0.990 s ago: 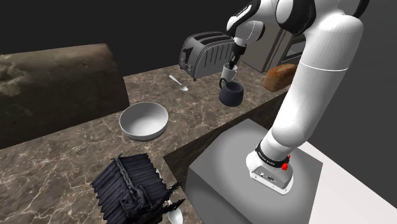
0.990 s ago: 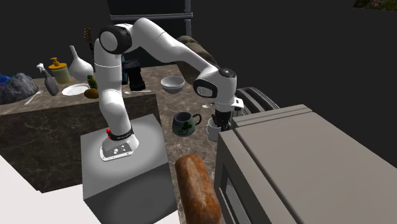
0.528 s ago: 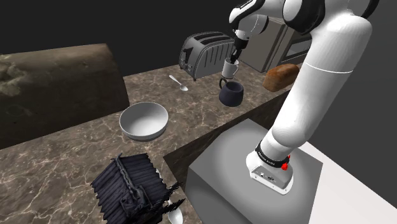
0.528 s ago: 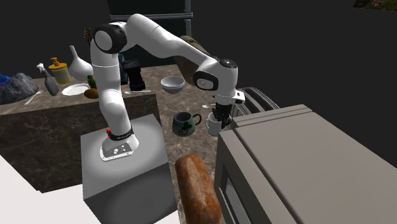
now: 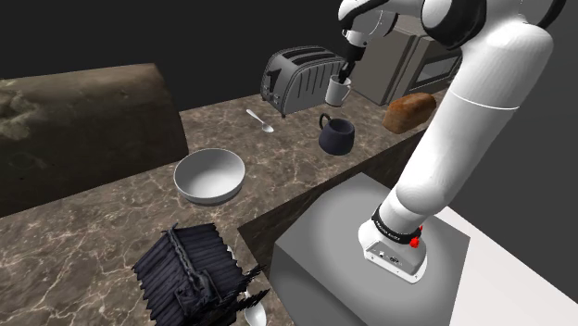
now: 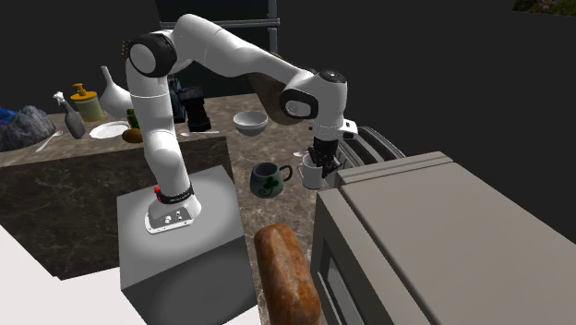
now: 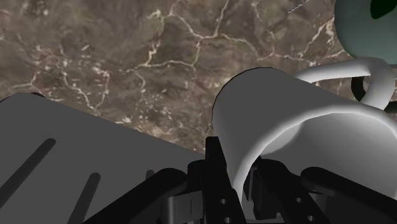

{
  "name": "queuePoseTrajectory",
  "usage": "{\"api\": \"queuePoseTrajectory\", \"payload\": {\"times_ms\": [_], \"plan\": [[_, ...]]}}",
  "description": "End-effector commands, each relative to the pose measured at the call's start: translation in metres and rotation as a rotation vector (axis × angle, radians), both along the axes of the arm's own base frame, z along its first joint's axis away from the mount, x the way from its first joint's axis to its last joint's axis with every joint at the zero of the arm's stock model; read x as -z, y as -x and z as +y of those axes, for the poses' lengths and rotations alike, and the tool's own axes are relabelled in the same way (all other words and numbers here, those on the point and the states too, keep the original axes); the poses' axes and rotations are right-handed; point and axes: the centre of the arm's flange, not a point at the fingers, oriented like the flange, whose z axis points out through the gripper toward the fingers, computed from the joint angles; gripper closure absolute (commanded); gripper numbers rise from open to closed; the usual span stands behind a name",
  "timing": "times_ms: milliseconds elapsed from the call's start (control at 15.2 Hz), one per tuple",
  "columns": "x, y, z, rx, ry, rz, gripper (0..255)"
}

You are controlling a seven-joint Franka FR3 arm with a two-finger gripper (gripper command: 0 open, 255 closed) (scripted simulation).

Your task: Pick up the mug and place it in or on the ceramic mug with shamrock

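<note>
Hanging clear of the table (image 5: 278, 176), the white mug (image 5: 339, 91) is clamped by its rim wall between the 2 fingers (image 7: 216, 170), with its handle turned toward the shamrock mug (image 5: 336, 135). That dark mug stands upright on the table, lower than the held one and offset toward the second exterior view's left. The next move likely needs a short shift that way, then a descent. The toaster (image 5: 298, 76) stands just behind.

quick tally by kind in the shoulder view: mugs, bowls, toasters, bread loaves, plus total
mugs: 2 (small white mug in the black gripper; dark blue mug with green motif)
bowls: 1 (round white bowl)
toasters: 1 (dark grey two-slot toaster)
bread loaves: 1 (brown bread loaf)
total: 5
</note>
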Motion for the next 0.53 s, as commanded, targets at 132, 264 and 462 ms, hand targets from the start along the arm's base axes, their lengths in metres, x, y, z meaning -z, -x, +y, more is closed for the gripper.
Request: {"api": "queuePoseTrajectory", "payload": {"times_ms": [132,264,462], "plan": [[-0.022,0.000,0.000,0.000,0.000,0.000,255],[-0.033,0.000,0.000,0.000,0.000,0.000,255],[-0.048,0.000,0.000,0.000,0.000,0.000,255]]}}
